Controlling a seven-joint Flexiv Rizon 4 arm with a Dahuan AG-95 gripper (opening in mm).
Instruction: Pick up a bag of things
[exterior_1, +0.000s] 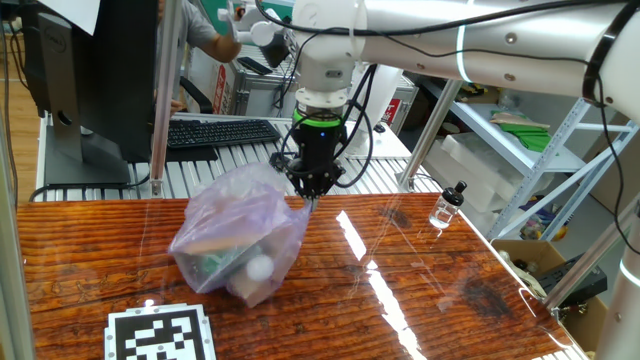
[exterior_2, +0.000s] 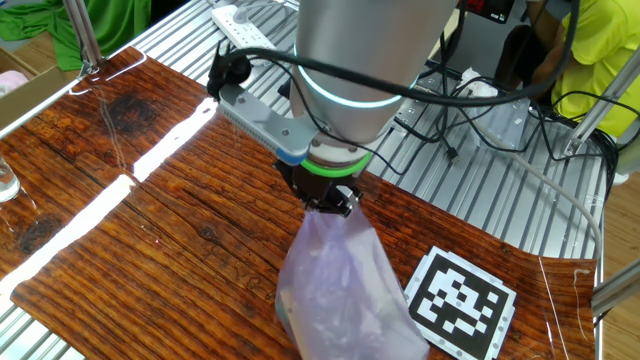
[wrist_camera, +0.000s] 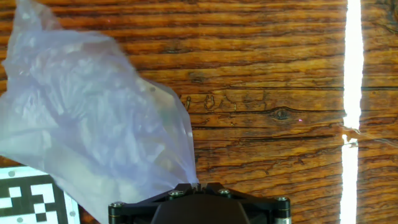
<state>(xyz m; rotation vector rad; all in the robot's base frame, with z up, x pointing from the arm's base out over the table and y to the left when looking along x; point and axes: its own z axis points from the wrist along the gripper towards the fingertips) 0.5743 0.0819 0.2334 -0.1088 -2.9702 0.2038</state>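
The pale-lilac translucent plastic bag (exterior_1: 240, 235) hangs from my gripper (exterior_1: 309, 196), which is shut on the bag's top corner. The bag's bottom rests on or just above the wooden table (exterior_1: 400, 290). Through the plastic I see a white ball (exterior_1: 260, 267), a green piece (exterior_1: 215, 265) and a tan block (exterior_1: 215, 243). In the other fixed view the bag (exterior_2: 345, 290) droops below the gripper (exterior_2: 335, 205). In the hand view the bag (wrist_camera: 99, 124) spreads to the left, its neck pinched between the closed jaws of the gripper (wrist_camera: 198, 185).
A small clear bottle with a black cap (exterior_1: 446, 207) stands at the right of the table. A black-and-white marker tag (exterior_1: 160, 335) lies at the near edge, also in the other fixed view (exterior_2: 460, 300). A keyboard (exterior_1: 220, 131) and monitor sit behind.
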